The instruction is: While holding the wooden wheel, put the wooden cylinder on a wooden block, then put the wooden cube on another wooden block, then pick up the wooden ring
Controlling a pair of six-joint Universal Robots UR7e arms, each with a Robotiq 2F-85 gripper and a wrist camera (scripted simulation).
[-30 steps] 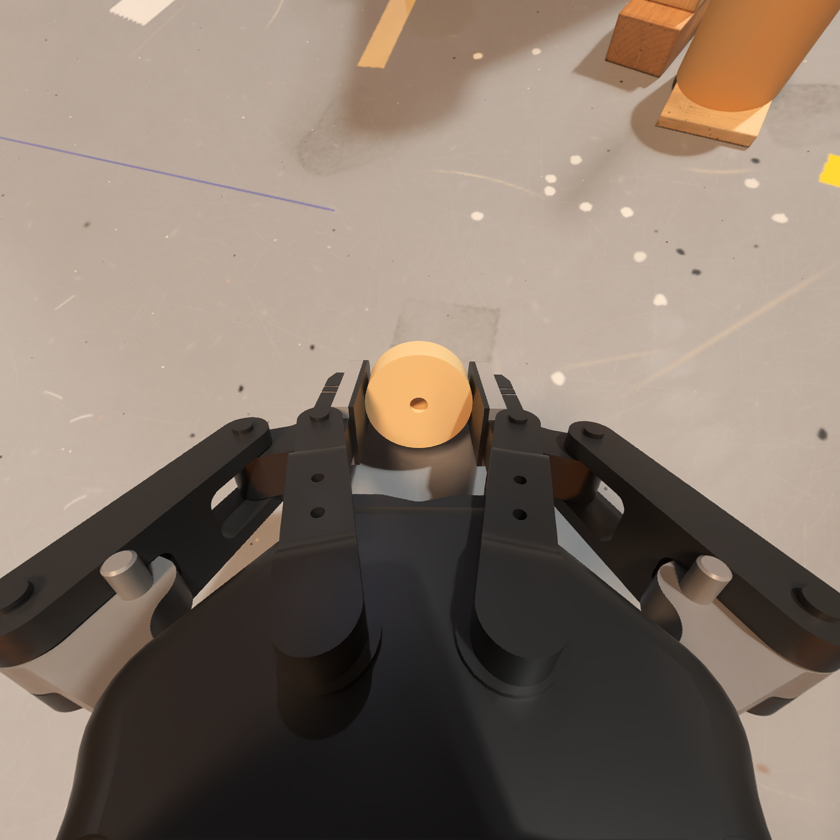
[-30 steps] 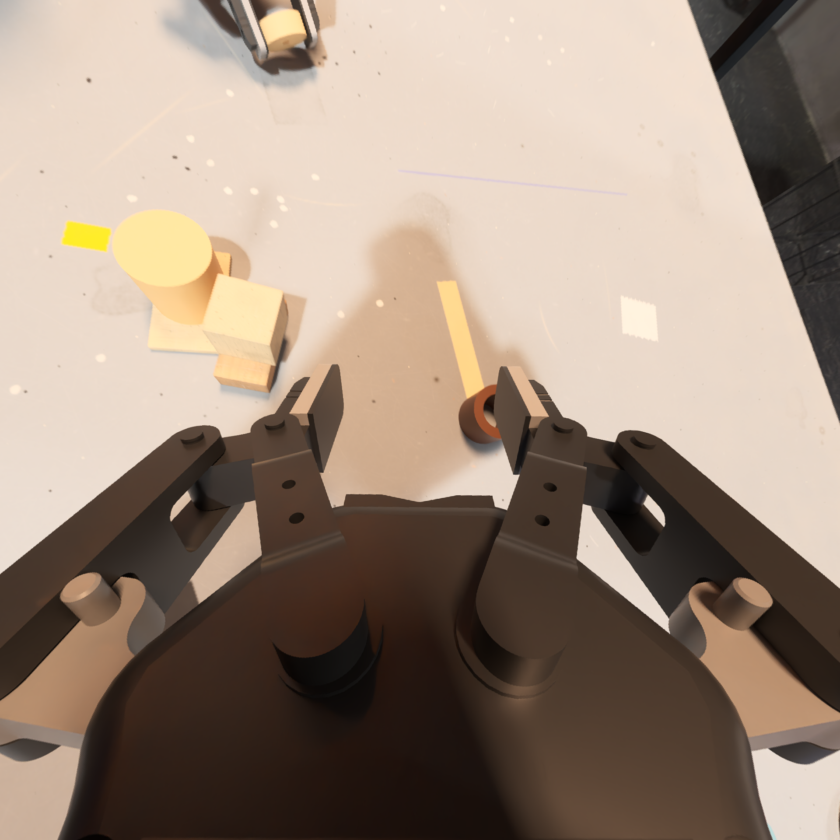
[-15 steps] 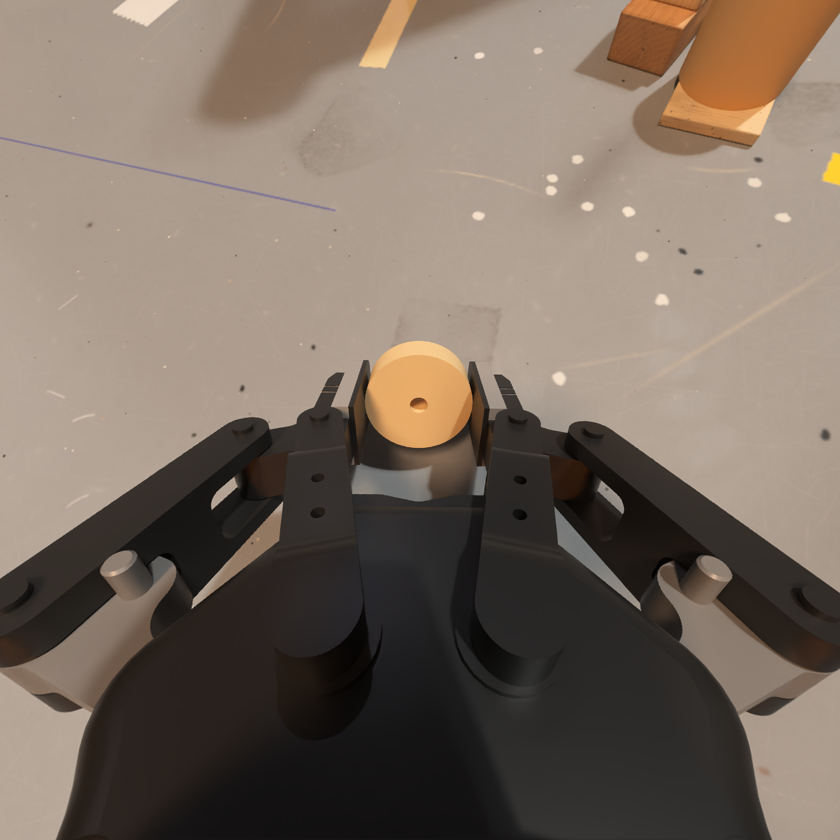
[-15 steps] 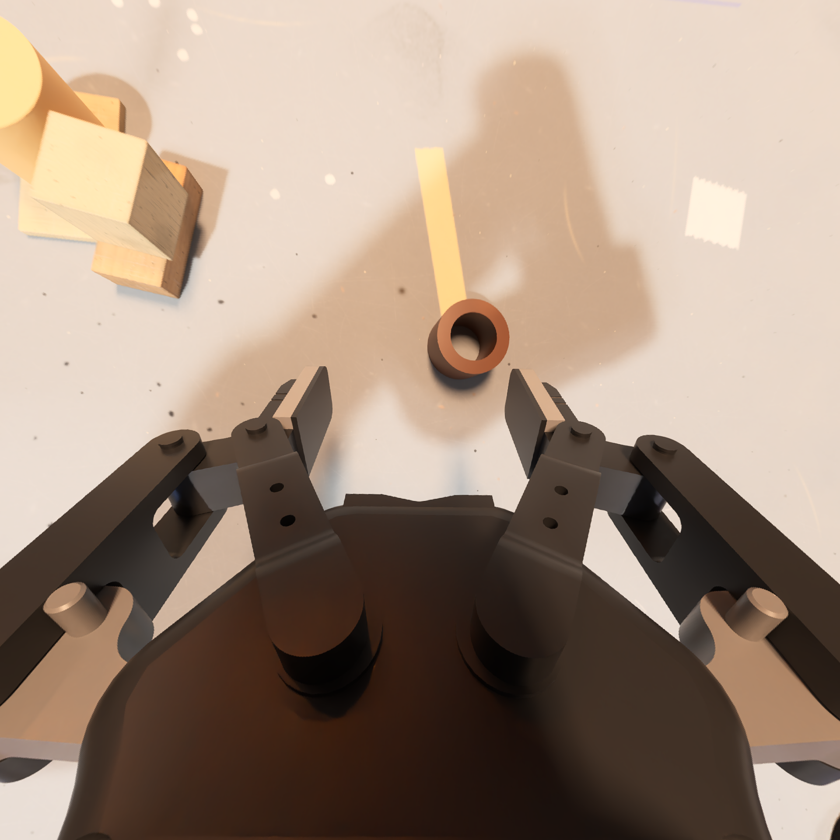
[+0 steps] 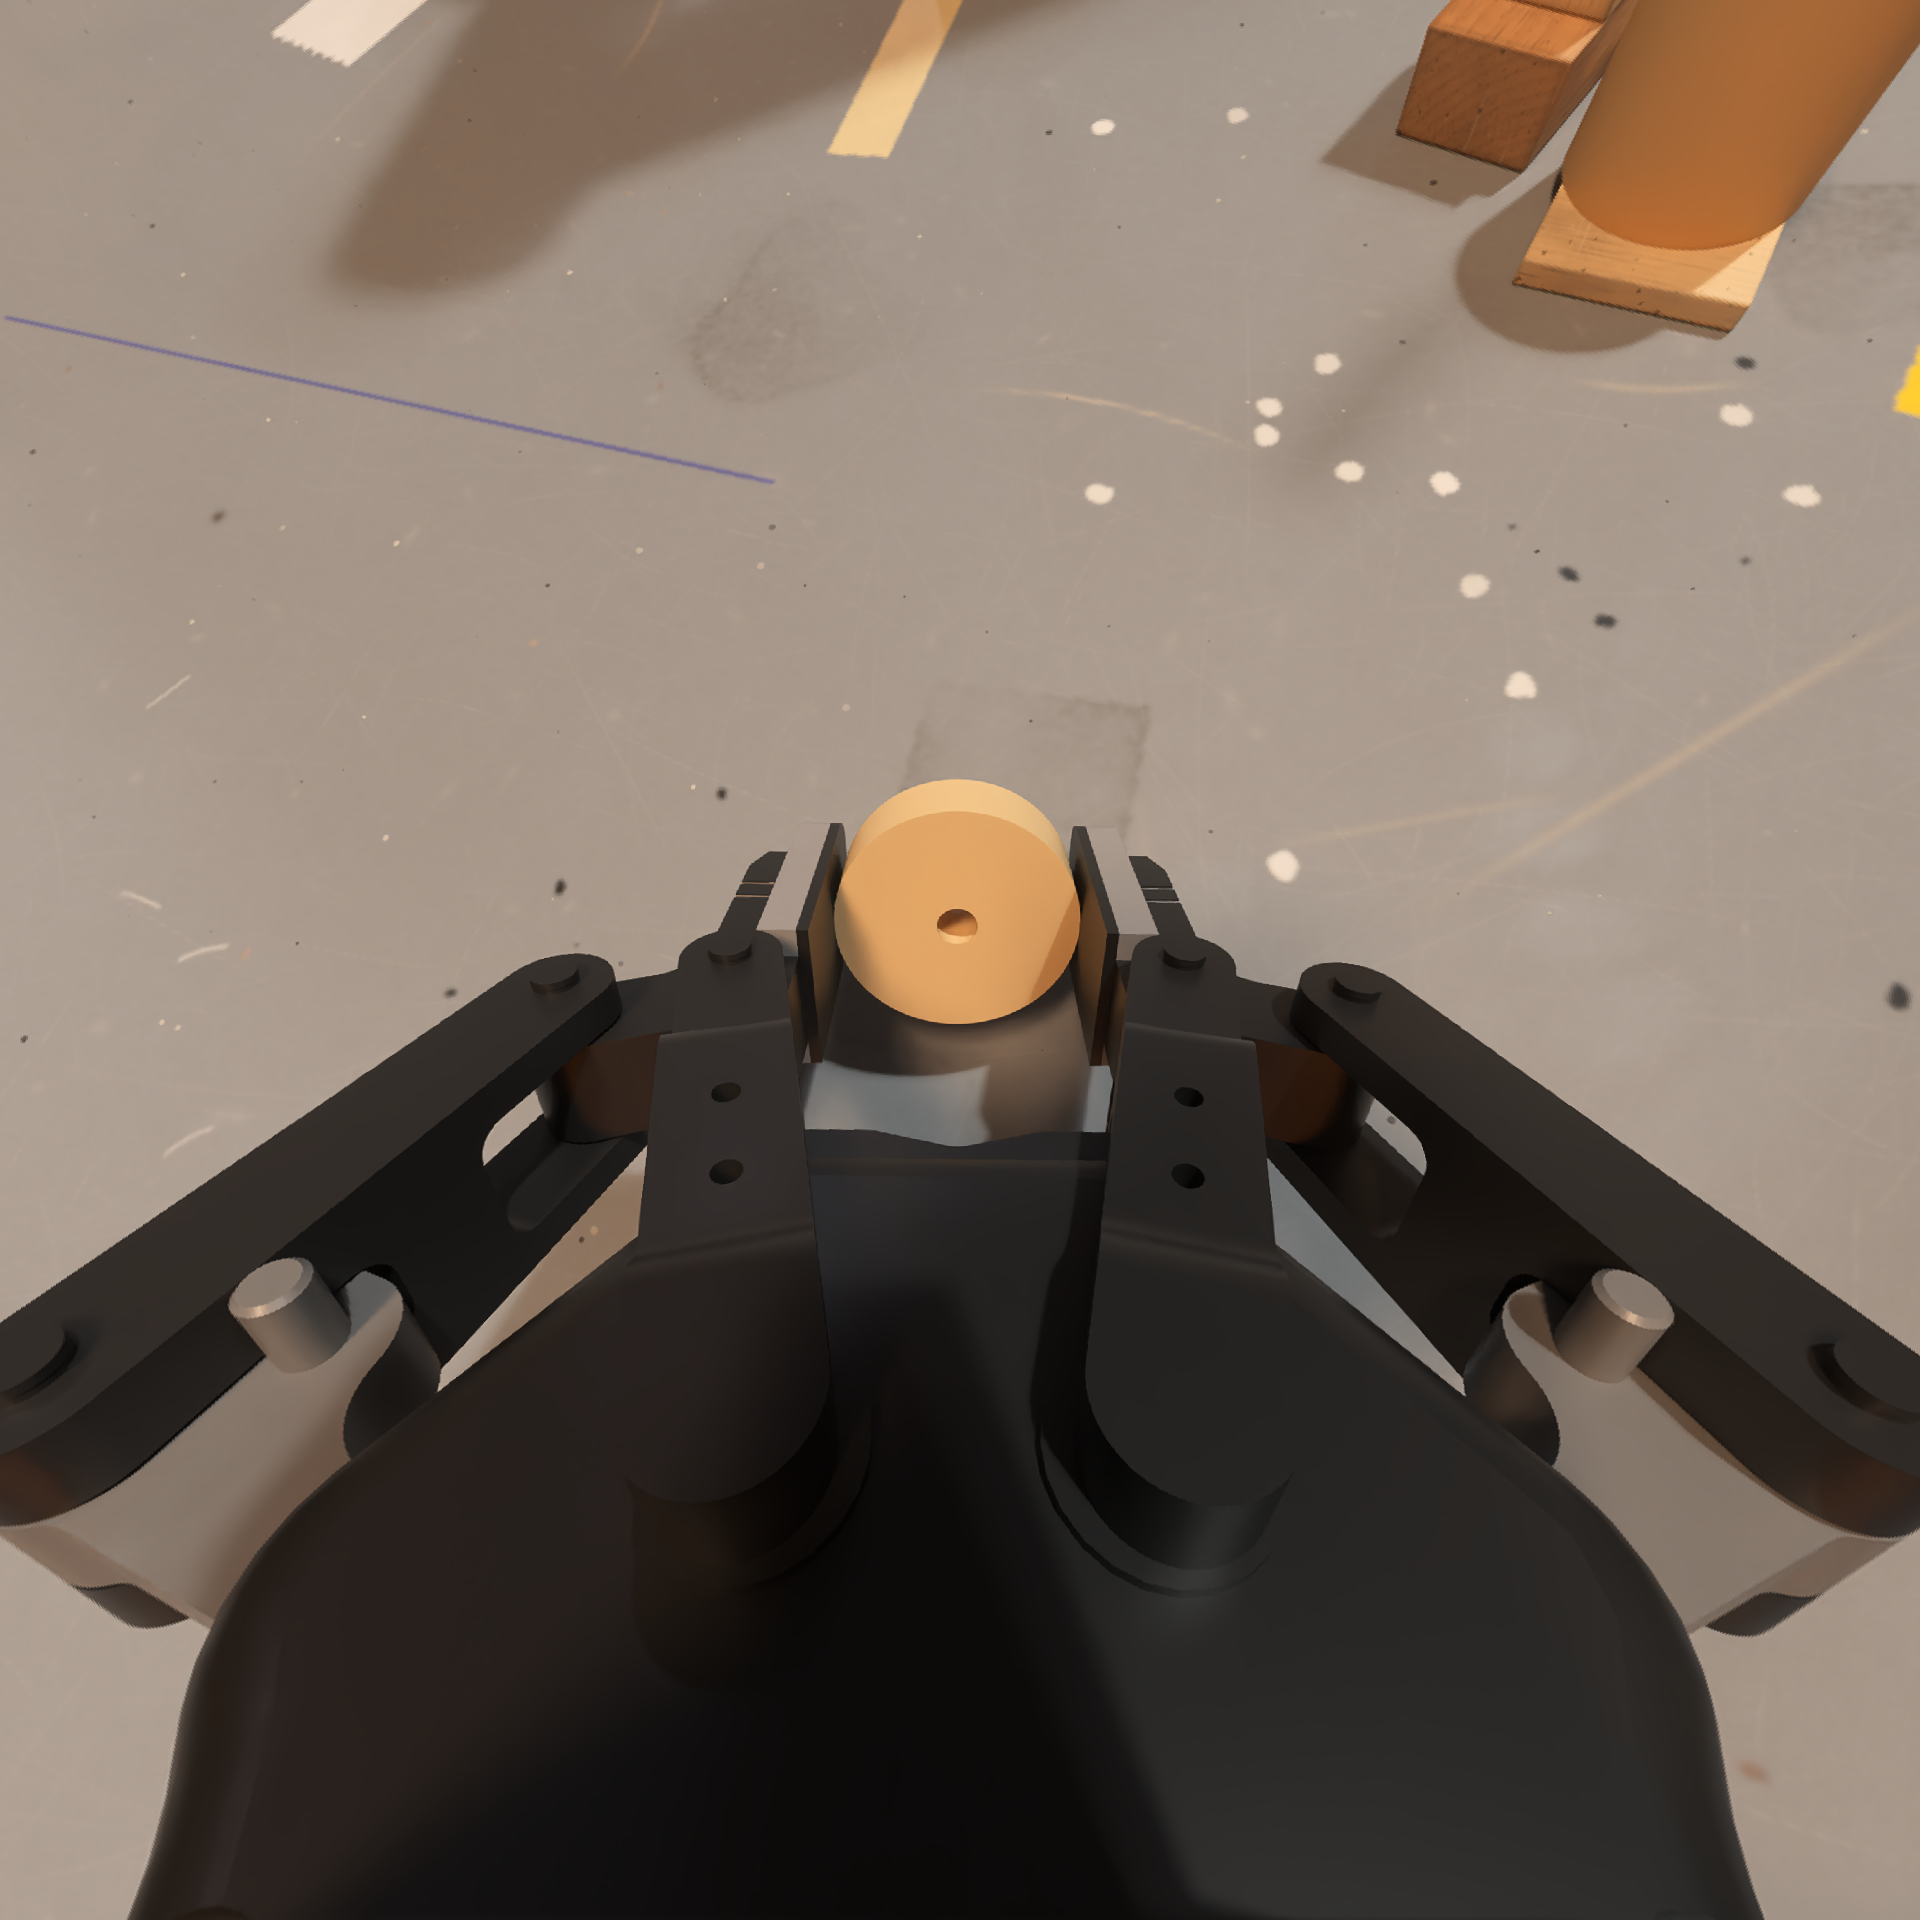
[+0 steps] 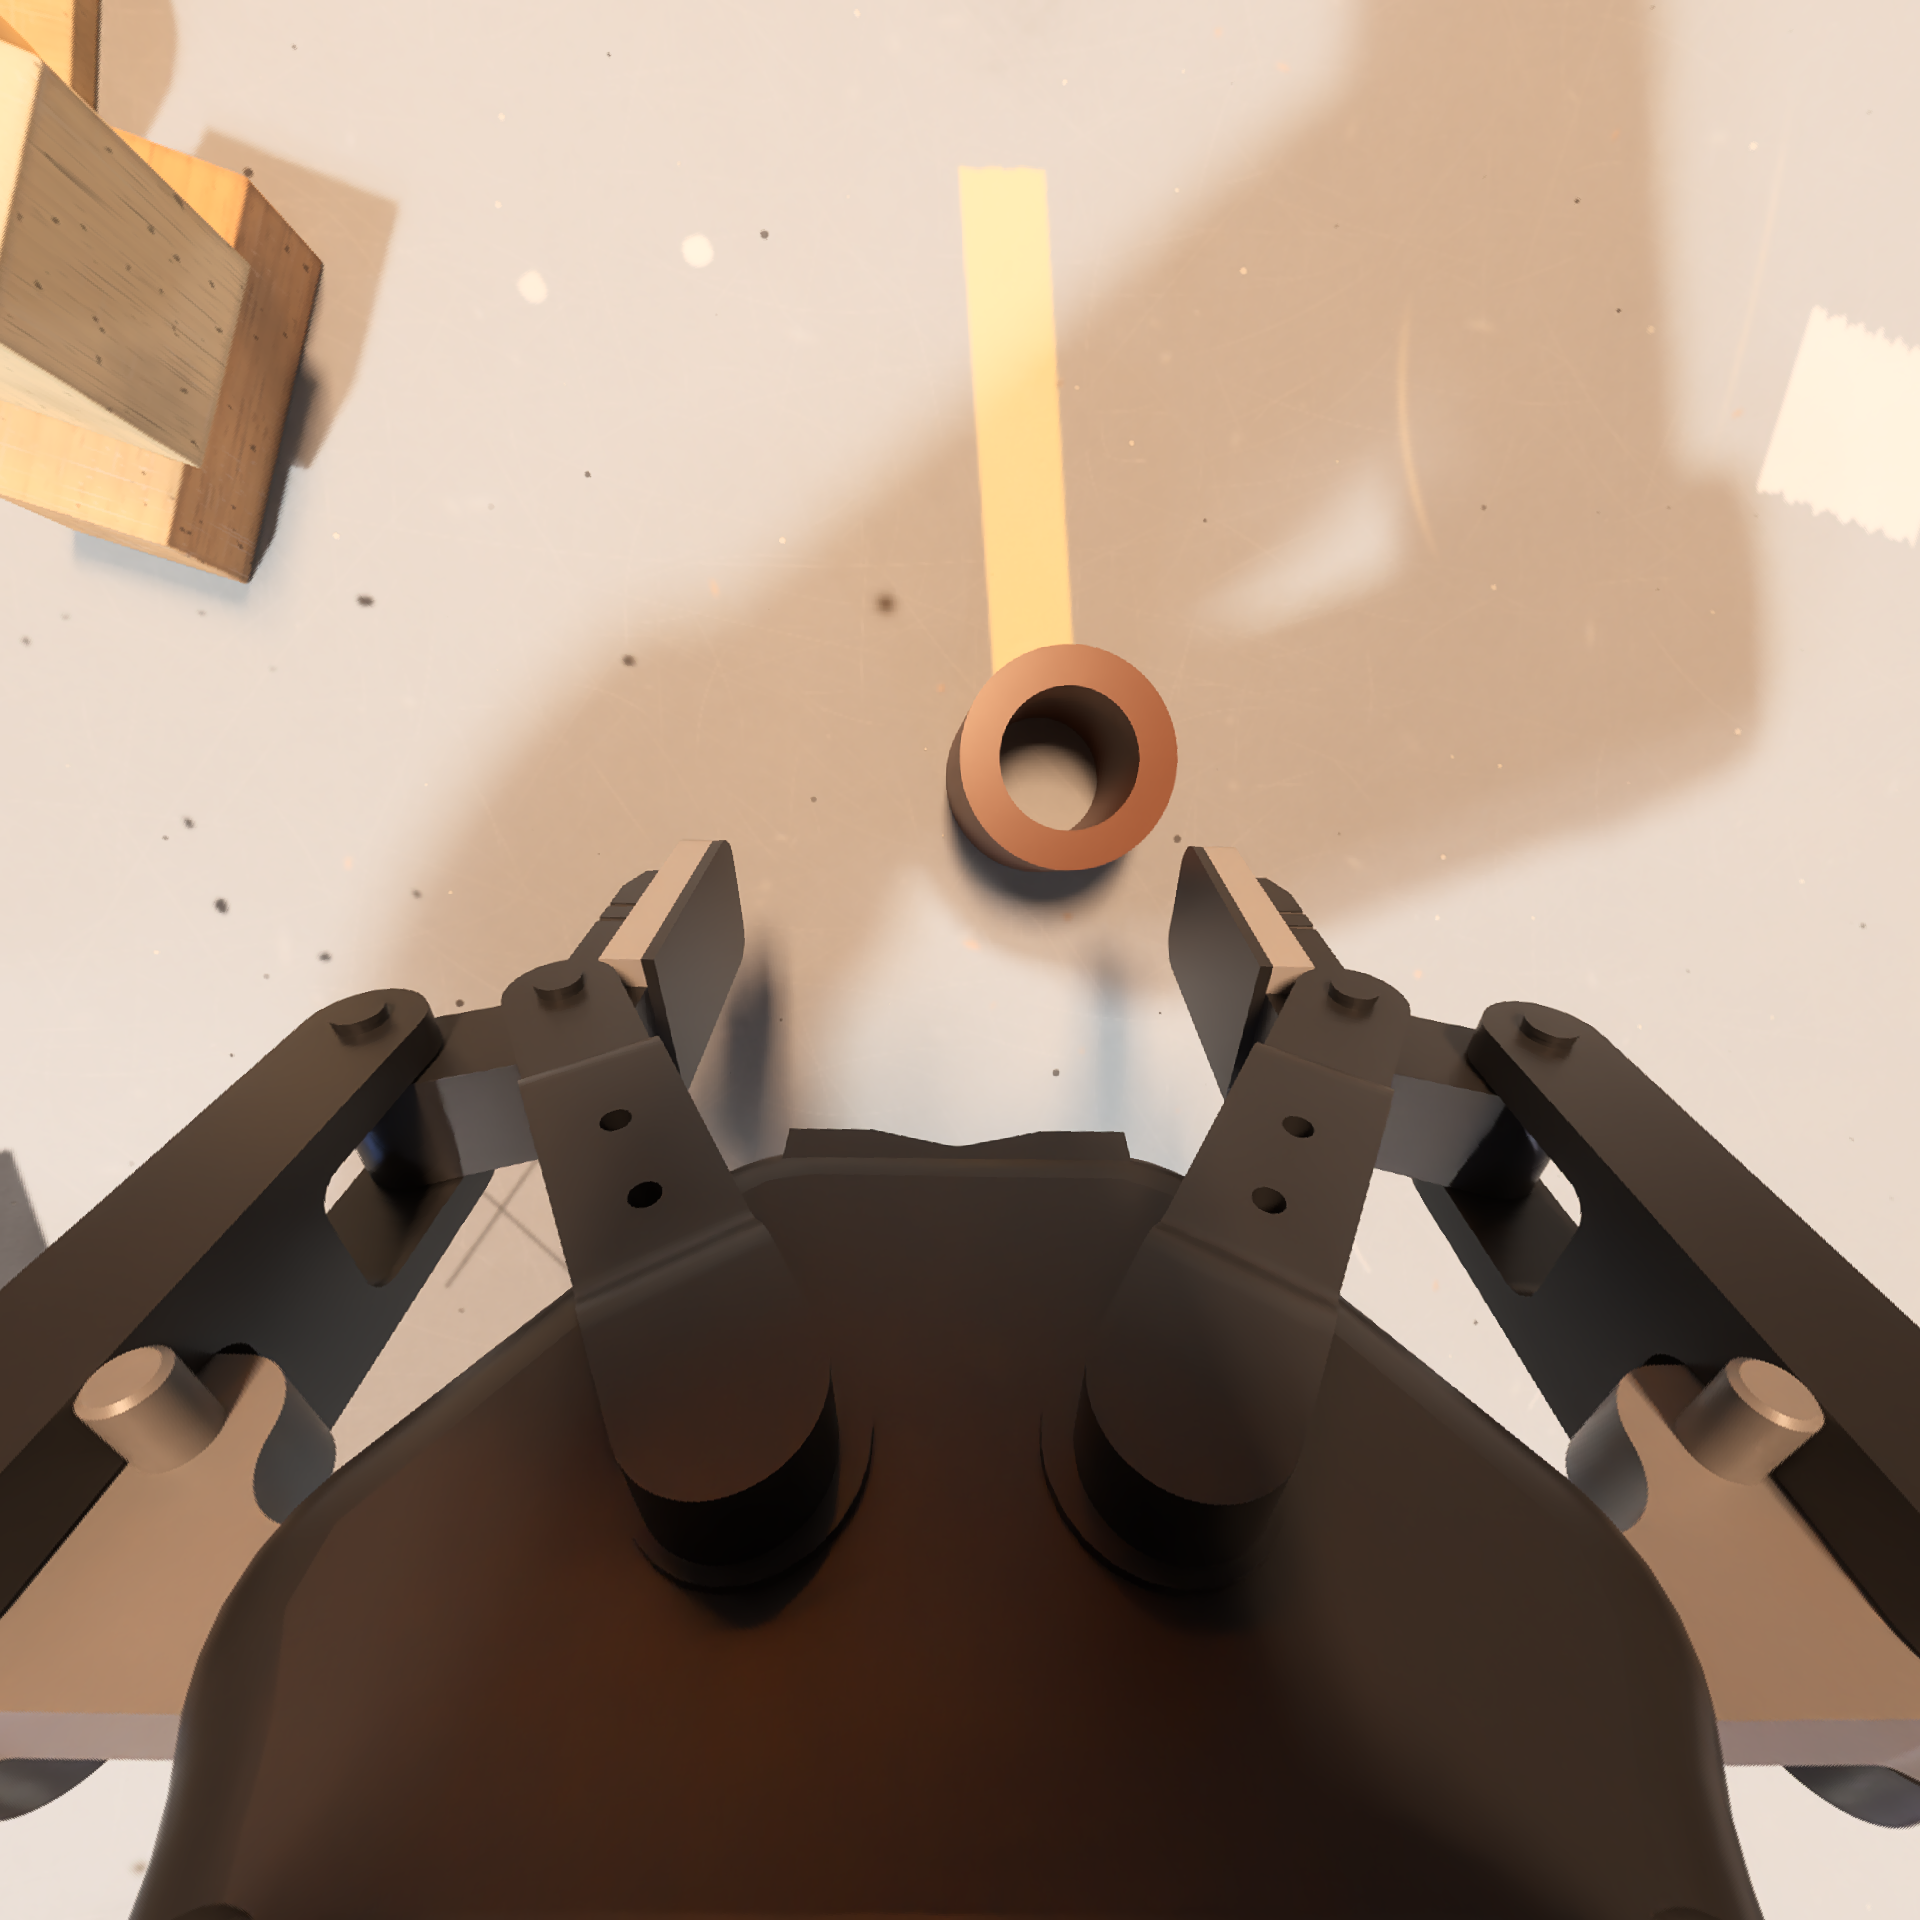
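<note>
My left gripper [image 5: 956, 883] is shut on the wooden wheel [image 5: 956, 904], a pale disc with a small centre hole, held above the table. At the top right of the left wrist view the wooden cylinder [image 5: 1714, 125] stands on a flat wooden block [image 5: 1642, 275]; a darker block [image 5: 1486, 88] lies beside it. My right gripper [image 6: 961, 904] is open and empty, low over the table. The brown wooden ring [image 6: 1065, 758] lies flat just beyond its fingertips, slightly right of centre. The wooden cube [image 6: 104, 270] rests on a wooden block [image 6: 208, 478] at the upper left.
A yellow tape strip [image 6: 1018, 416] runs away from the ring on the table. A white tape patch [image 6: 1849, 436] lies at the right. In the left wrist view a thin purple line [image 5: 395, 400] and white paint spots mark the grey table [image 5: 416, 727].
My right gripper has moved down toward the ring, which now looks larger and sits just ahead of the open fingertips. The left gripper still holds the wheel in place.
</note>
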